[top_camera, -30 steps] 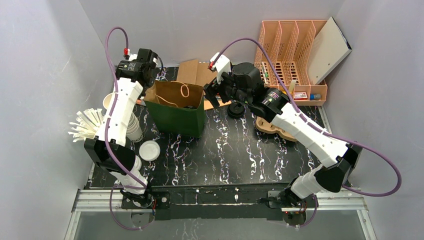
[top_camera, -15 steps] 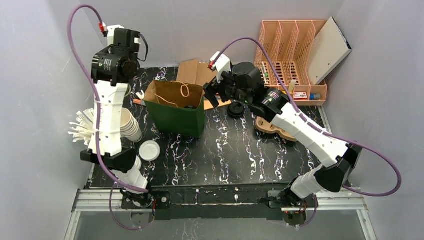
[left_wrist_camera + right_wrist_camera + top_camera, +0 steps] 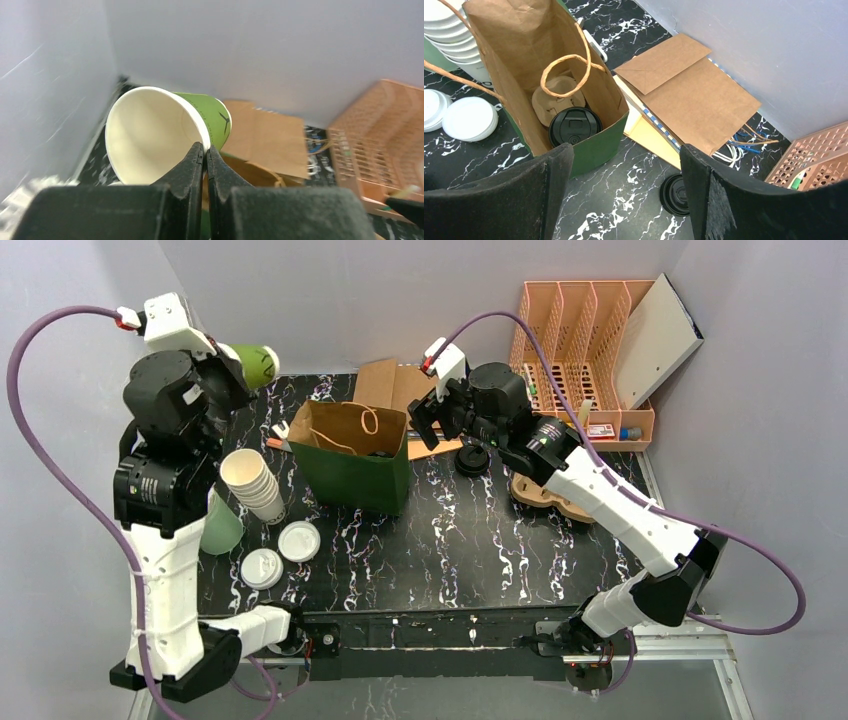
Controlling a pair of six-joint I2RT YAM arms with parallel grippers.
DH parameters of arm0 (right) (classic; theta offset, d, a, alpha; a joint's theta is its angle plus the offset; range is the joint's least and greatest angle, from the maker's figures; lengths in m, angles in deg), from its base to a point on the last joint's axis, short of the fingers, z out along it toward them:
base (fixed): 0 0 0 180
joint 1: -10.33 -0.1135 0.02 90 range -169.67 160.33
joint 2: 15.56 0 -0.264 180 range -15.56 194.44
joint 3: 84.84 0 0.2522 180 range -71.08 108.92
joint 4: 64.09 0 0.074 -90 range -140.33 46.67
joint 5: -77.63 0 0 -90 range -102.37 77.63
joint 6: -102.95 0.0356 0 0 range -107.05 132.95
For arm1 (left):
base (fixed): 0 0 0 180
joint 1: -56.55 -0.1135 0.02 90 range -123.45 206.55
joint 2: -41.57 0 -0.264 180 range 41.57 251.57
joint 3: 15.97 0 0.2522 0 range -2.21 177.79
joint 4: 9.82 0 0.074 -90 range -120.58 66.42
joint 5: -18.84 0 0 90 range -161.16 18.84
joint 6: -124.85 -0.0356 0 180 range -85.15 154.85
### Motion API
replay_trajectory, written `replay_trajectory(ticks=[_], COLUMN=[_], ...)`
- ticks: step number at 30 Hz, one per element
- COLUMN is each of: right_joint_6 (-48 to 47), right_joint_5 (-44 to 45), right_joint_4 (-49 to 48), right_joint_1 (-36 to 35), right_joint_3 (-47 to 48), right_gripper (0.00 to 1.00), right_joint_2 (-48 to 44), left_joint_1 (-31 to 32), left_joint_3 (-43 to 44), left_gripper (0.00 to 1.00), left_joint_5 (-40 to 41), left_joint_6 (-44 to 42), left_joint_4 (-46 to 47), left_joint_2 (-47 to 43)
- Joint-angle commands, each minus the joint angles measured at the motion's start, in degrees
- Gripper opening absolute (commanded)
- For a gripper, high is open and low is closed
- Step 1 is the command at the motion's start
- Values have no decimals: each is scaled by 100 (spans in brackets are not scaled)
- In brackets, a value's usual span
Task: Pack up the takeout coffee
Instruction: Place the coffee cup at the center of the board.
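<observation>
Now the left arm stands lifted high, up and to the left of the paper bag [image 3: 355, 480], and its left fingers [image 3: 190, 165] are pinched shut on the rim wall of a green cup [image 3: 150, 130], one finger inside the mouth and one outside. The cup is carried on its side in the air, well above the table [image 3: 480, 540] and off the bag's left rear corner, with its open mouth facing the wrist camera. A second ago that arm was low, its wrist close against the bag's left rear corner and no green cup showing. Half a second ago it was already rising. So the pickup looks done, and the cup is free to be taken on to filling, lidding or packing; which comes next I cannot tell. With the arm up, a second white lid [image 3: 262, 568] shows beside the first one [image 3: 298, 540], both in front and to the left of the bag, near the stack of cups [image 3: 255, 485]. The right fingers [image 3: 549, 190] are spread wide and hold nothing, hanging over the bag's right side, almost where they hung a second ago. Inside the bag sit a cup carrier [image 3: 555, 102] and a lidded cup [image 3: 574, 127], so one coffee appears packed already. A loose black lid [image 3: 472, 460] lies on the table just right of the bag.
</observation>
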Motion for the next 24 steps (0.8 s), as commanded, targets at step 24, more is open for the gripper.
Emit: replay_trajectory(ticks=[24], right_joint_6=[1550], right_joint_5=[3858], right_joint_4=[761], right_joint_1=[-25], right_joint_3=[-1128], right_gripper=[95], right_joint_2=[-2500], left_joint_1=[1827], left_joint_3=[-1458], left_gripper=[0], left_joint_5=[-3825], left_joint_6=[567], left_joint_4=[2928], left_joint_2=[594])
